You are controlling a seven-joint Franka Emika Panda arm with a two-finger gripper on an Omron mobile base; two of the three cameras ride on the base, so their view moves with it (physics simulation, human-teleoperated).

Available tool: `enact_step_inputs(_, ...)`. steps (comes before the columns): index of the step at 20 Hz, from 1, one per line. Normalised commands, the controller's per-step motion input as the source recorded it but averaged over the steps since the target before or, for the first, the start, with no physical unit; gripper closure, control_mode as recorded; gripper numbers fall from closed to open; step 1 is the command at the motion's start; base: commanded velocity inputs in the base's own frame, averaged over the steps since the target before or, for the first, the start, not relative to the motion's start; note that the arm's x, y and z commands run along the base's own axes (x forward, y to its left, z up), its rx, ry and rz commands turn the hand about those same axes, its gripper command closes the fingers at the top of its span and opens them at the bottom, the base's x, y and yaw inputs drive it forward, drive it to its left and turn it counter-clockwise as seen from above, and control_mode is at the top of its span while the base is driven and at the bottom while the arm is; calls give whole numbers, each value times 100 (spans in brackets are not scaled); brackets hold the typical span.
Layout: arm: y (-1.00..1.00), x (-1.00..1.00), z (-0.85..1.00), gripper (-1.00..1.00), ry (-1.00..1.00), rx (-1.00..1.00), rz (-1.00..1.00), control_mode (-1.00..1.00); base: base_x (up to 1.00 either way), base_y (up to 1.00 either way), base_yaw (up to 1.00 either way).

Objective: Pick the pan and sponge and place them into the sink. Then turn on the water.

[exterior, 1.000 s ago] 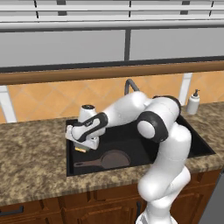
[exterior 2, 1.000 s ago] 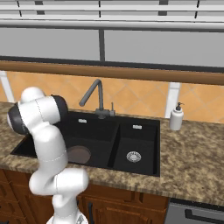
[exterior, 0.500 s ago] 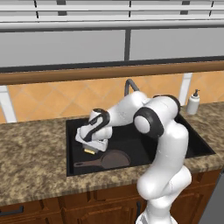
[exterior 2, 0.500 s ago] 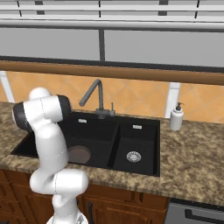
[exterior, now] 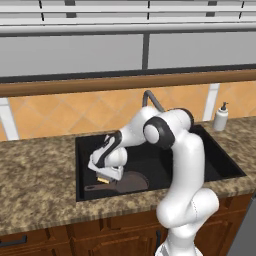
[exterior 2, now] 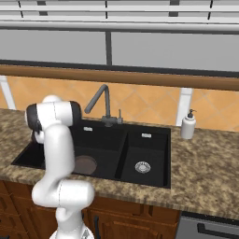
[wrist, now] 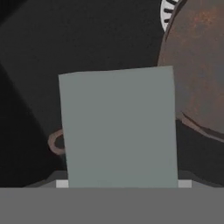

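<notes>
Arm has lowered a little over the big basin of the sink (exterior: 210, 165), and the gripper (exterior: 105, 178) is clamped on the sponge (wrist: 118, 127). The pan (exterior: 131, 181) already sits in there, at about 3 o'clock of the sponge, so a drop looks next, then the faucet (exterior 2: 100, 100).

Granite counter (exterior: 35, 180), orange tile backsplash (exterior: 60, 117)
</notes>
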Motion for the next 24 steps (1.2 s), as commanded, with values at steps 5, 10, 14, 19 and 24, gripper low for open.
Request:
enact_step_inputs(5,0,18,-42,100,7,-2,0,-100,0,0,0)
enact_step_inputs(10,2,8,-32,100,4,-7,0,-100,0,0,0)
enact_step_inputs(14,4,5,-15,100,0,-8,0,-100,0,0,0)
enact_step_inputs(19,0,0,0,100,0,-5,0,-100,0,0,0)
enact_step_inputs(24,-2,0,-1,-100,-2,-1,0,-100,0,0,0)
